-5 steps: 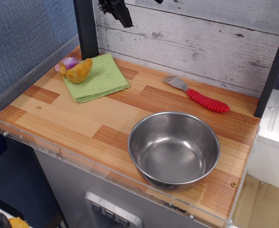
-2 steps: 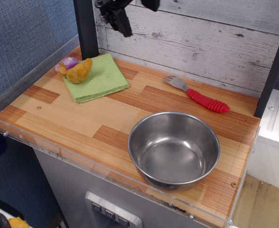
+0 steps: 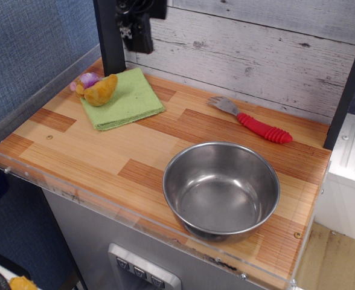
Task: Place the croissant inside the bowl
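Note:
The croissant (image 3: 99,89), small and golden-brown with a pinkish-purple end, lies on the left edge of a green folded cloth (image 3: 124,98) at the back left of the table. The steel bowl (image 3: 221,188) stands empty at the front right. My black gripper (image 3: 136,33) hangs at the top of the view, above and a little behind the cloth, well clear of the croissant. Its jaws stand wide open; nothing shows in them.
A fork with a red ribbed handle (image 3: 253,125) lies at the back right, behind the bowl. A black post (image 3: 108,36) rises behind the croissant. A white plank wall (image 3: 256,48) backs the table. A clear acrylic rim (image 3: 51,90) edges the left and front.
My gripper has moved down and to the left, from above the cloth's right part toward the post and the croissant's side. Nothing on the table has moved.

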Action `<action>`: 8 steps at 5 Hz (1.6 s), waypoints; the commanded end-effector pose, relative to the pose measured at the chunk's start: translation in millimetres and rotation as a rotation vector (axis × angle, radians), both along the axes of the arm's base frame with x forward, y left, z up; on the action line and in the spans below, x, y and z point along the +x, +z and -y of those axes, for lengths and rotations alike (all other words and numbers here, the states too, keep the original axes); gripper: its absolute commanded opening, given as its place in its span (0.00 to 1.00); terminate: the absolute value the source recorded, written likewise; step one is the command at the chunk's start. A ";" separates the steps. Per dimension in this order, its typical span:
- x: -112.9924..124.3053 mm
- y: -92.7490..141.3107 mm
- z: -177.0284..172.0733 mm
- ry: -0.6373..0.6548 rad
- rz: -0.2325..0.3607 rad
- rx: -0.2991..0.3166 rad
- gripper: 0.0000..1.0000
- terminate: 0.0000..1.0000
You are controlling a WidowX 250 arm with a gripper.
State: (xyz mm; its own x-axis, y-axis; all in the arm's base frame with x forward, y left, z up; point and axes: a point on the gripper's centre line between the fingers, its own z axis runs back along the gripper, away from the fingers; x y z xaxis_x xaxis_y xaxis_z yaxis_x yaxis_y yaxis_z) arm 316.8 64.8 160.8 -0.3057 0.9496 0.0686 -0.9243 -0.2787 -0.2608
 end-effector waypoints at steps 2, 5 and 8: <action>17.3 -33.8 -42.6 0.182 -0.068 0.048 1.00 0.00; 8.4 -62.9 -83.3 0.282 -0.133 0.100 1.00 0.00; 16.7 -85.3 -108.0 0.384 -0.155 0.097 1.00 0.00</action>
